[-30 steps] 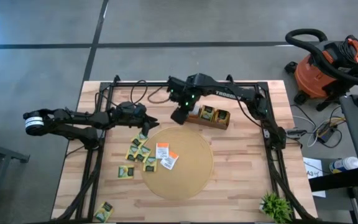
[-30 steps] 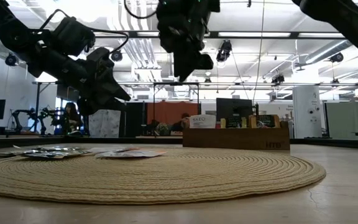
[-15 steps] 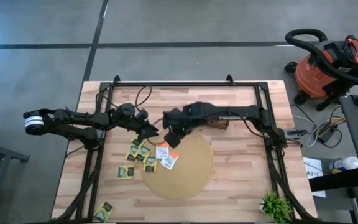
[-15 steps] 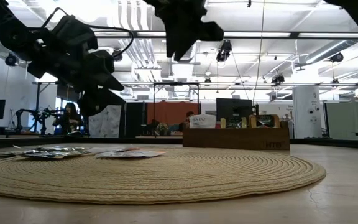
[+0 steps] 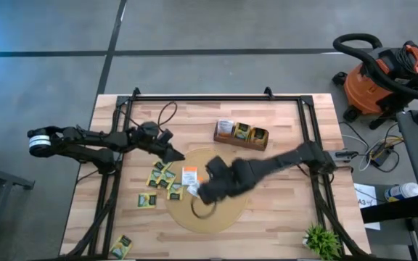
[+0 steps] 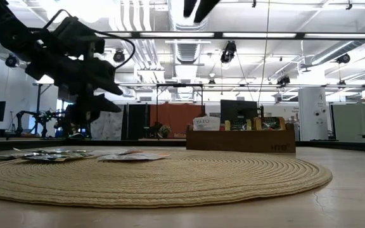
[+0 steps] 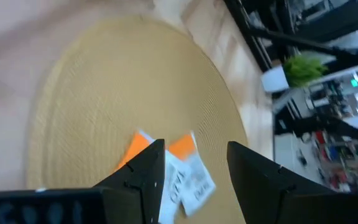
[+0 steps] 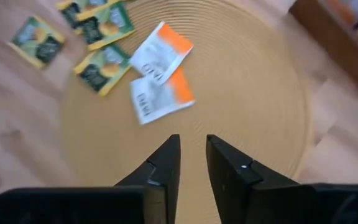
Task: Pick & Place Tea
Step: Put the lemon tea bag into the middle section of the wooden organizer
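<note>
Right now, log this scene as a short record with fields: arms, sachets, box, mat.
left gripper: open and empty, hovering at the mat's left edge, above the sachet cluster
right gripper: over the mat, fingers narrowly apart, nothing between them
orange-and-white sachets: two, overlapping, flat on the mat
yellow-green sachets: clustered at the mat's left edge
stray sachet: alone near the table's front left corner
wooden box: behind the mat, sachets standing inside
mat: round, woven, at table centre
</note>
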Robot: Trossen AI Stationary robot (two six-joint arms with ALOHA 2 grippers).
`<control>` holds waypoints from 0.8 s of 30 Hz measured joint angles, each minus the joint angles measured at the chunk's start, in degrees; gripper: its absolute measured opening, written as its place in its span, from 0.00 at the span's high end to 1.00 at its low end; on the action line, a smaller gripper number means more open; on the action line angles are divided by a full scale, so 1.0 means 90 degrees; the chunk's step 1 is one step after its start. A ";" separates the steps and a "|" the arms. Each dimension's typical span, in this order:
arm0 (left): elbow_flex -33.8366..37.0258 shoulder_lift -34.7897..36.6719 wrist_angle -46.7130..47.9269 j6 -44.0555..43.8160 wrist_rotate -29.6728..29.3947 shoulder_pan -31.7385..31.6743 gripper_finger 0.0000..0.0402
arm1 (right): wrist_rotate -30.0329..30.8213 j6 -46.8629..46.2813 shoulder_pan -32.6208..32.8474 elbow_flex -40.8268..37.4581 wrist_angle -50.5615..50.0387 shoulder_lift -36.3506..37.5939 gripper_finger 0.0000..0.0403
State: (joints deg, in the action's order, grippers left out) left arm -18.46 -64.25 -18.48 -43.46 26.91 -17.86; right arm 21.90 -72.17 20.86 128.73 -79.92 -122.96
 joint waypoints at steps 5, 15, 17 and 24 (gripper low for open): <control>0.0000 0.0002 0.0276 -0.0282 0.0172 0.0143 0.58 | 0.0745 -0.1502 0.0671 -0.0027 0.0009 0.0000 0.83; 0.0000 0.0010 0.0276 -0.1050 0.0174 0.0327 0.58 | 0.1177 -0.1797 0.0650 -0.0262 0.0217 -0.0002 0.83; 0.0000 0.0010 0.0278 -0.1088 0.0148 0.0327 0.58 | 0.1089 -0.1272 0.0435 -0.0280 0.0366 -0.0002 0.83; 0.0000 0.0010 0.0281 -0.1130 -0.0517 0.0325 0.58 | 0.0214 0.1846 -0.0954 -0.0383 0.1518 -0.0002 0.83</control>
State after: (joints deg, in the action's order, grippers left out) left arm -18.46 -64.16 -15.95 -53.64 22.25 -14.94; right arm 23.83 -55.55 12.27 125.28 -66.25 -122.97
